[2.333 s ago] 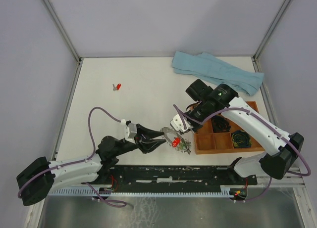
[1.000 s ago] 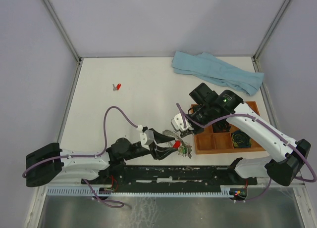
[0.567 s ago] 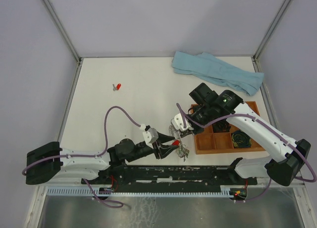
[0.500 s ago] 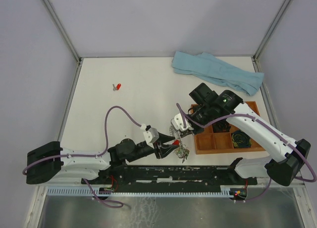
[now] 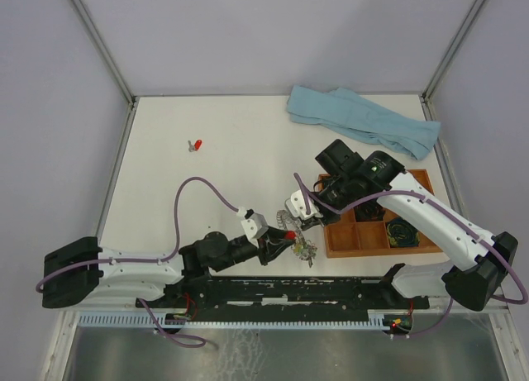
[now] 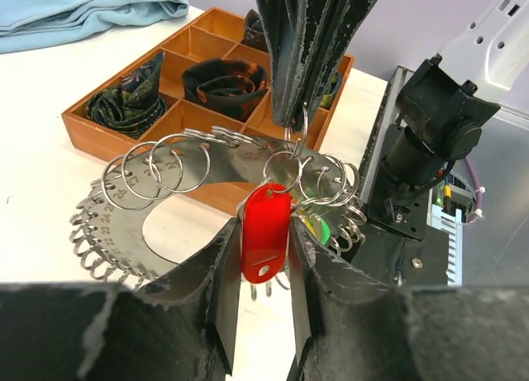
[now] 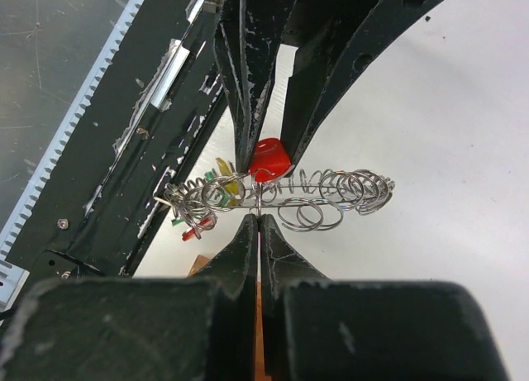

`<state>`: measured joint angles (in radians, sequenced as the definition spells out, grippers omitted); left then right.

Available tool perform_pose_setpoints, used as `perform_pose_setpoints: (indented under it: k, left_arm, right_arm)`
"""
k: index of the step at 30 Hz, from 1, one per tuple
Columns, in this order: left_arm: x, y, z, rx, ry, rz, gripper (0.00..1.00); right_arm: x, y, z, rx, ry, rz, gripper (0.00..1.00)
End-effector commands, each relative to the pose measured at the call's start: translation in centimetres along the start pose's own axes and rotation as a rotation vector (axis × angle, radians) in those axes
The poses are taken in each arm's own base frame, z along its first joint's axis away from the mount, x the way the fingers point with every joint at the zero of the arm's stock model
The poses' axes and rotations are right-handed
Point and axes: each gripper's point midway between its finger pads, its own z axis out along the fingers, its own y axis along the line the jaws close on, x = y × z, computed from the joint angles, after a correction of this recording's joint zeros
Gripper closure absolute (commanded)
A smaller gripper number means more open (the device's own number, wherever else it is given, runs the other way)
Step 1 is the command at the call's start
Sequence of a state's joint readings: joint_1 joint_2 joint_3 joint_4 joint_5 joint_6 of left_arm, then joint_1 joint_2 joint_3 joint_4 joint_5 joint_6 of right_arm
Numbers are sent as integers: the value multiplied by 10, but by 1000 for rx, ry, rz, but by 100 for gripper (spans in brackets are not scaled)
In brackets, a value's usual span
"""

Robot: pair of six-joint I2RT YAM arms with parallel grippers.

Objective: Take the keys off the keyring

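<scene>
The keyring (image 6: 219,173), a grey metal plate fringed with wire loops, hangs well above the table left of the tray. My right gripper (image 7: 259,217) is shut on one of its loops (image 6: 296,133). In the top view the keyring (image 5: 301,249) lies between the right gripper (image 5: 307,222) and the left gripper (image 5: 285,240). A red key (image 6: 265,230) hangs from the ring. The left gripper (image 6: 264,232) has a finger pressed against each side of it. The red key (image 7: 269,159) also shows pinched in the right wrist view. Green and yellow keys (image 6: 320,229) stay on the ring. A loose red key (image 5: 197,145) lies far left.
A wooden tray (image 5: 337,250) with dark coiled bundles (image 5: 402,230) stands right of the ring. A blue towel (image 5: 364,121) lies at the back right. The black rail (image 5: 289,292) runs along the near edge, close under the ring.
The left gripper has slid right to the ring and narrowed its fingers onto the red key. The right gripper has held its loop, nearly still.
</scene>
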<state>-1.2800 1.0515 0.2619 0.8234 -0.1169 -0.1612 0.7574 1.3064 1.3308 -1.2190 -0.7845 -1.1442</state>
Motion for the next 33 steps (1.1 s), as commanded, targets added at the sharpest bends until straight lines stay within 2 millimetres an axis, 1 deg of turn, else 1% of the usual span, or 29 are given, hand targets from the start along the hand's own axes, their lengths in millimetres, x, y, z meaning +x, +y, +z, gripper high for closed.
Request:
perform_pose_setpoints:
  k: [1,4,7,13,17,20,21,23,25,27,30,33]
  left_arm:
    - [-29,4,-1,-34,-73,32,66]
    - [-33,6,-5,-41,-81,43,73]
    - [-34,6,-7,-38,-83,56,78]
    - [-33,1,-6,-6,-77,85,96]
    - [-34,1,-9,-5,-83,91,97]
    - [-36,0,-11,1,-92,92,97]
    - [-37,0,-12,6,-94,95,94]
    - [-38,0,-13,7,-100,103,81]
    - [-42,-1,-12,8,-113,113,74]
    - [-48,-2,-9,14,-127,131,71]
    - [-52,-5,-3,26,-134,142,70]
    - [-52,-10,3,48,-140,135,68]
  right_arm:
    - [-14,-5,-2,24,-49,-28,99]
    - [-12,-6,-1,21,-46,-22,99]
    - [-12,-6,0,18,-47,-18,99]
    - [-12,-7,1,15,-46,-12,99]
    - [-12,-7,0,16,-47,-13,99]
    - [-13,-6,0,16,-49,-12,99]
    - [-13,-6,0,14,-49,-11,99]
    - [-14,-5,0,13,-55,-13,99]
    - [-15,-5,0,11,-60,-13,99]
    - [-15,-5,0,8,-63,-11,99]
    - [-14,-5,1,5,-62,-7,99]
    - [-14,-6,1,8,-60,-2,99]
